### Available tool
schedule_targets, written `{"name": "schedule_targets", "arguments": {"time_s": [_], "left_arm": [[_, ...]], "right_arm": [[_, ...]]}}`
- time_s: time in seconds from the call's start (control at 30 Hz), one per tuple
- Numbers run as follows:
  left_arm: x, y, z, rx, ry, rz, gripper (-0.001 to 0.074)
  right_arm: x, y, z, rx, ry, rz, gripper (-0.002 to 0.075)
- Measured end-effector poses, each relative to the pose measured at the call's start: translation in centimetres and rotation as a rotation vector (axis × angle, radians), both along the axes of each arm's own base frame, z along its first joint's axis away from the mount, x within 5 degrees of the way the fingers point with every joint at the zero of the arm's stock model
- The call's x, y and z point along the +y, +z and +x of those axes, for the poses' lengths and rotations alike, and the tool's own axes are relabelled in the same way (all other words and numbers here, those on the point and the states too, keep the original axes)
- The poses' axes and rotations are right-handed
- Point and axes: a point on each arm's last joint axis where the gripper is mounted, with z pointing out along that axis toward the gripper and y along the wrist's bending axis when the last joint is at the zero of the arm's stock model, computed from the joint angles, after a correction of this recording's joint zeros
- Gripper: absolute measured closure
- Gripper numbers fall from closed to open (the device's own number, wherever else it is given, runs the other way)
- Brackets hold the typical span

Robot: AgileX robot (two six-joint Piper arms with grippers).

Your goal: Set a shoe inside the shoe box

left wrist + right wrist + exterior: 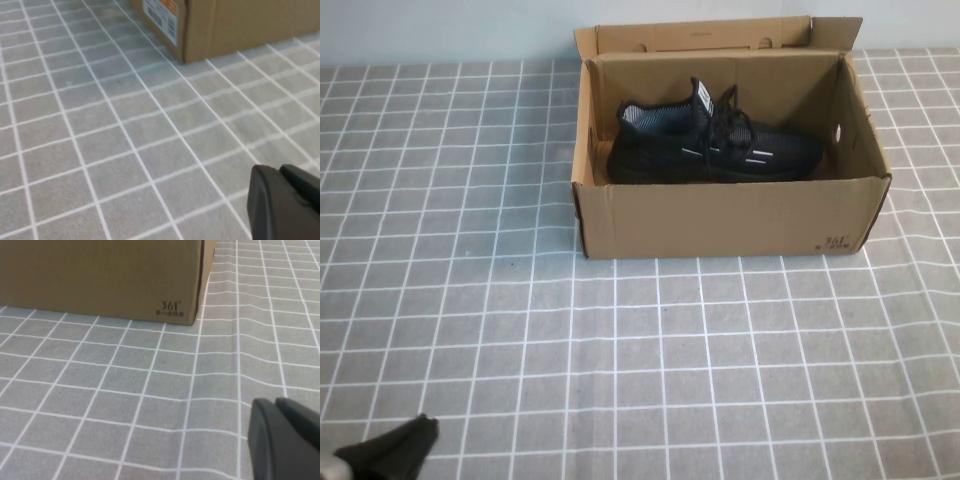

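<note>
The black knit shoe (715,145) lies on its sole inside the open brown shoe box (720,218), toe to the right, heel tab up. The hinged lid flap (705,35) stands open at the back. My left gripper (395,447) is at the table's near left corner, far from the box; in the left wrist view (280,171) its fingers are shut and empty, with the box corner (225,25) ahead. My right gripper (275,403) is out of the high view; its fingers are shut and empty, facing the box's front right corner (100,275).
A grey tablecloth (650,360) with a white grid covers the table. A white barcode label (162,15) is on the box's left side. Dark print (171,308) marks the box's front right corner.
</note>
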Motion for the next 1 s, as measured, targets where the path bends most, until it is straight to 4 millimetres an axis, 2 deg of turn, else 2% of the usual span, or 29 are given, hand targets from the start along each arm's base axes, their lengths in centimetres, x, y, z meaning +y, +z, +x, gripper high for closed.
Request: {"name": "schedule_targets", "arguments": {"time_s": [0.2, 0.4, 0.53, 1.0], "left_arm": [[1.3, 1.4, -0.5, -0.121, 0.139, -0.156, 0.0736], [2.6, 3.0, -1.7, -0.331, 0.254, -0.213, 0.0736], [3.3, 3.3, -2.4, -0.395, 0.340, -0.229, 0.0736], [3.6, -0.5, -2.9, -0.017, 0.383, -0.046, 0.0736]], "right_arm": [[0.0, 0.0, 0.0, 0.000, 0.000, 0.000, 0.0742], [0.0, 0.0, 0.0, 0.000, 0.000, 0.000, 0.0742], [0.0, 0.0, 0.0, 0.000, 0.000, 0.000, 0.0742], [0.0, 0.0, 0.0, 0.003, 0.001, -0.001, 0.0742]]}}
